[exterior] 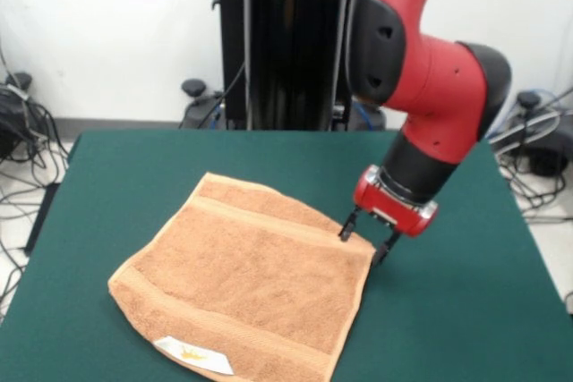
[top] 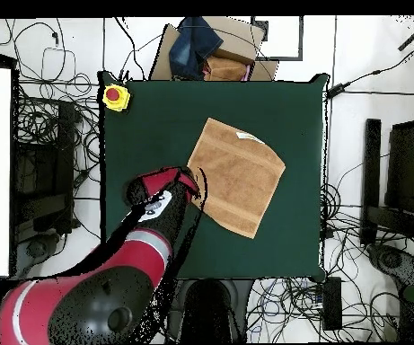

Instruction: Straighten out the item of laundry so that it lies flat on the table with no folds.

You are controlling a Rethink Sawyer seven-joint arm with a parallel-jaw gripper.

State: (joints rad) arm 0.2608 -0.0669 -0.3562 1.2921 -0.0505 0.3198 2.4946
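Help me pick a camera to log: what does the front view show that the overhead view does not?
Front view only: the gripper with its two dark fingers spread open at the towel's corner, and the white label's yellow print. Overhead view only: a yellow box with a red button at a table corner, and cardboard boxes beyond the table's edge. Both: the towel lying flat on the green table, red arm beside it.

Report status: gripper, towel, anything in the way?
Gripper open, fingers straddling the towel corner. Towel spread nearly flat on table, white label at its near edge. Nothing in the way.
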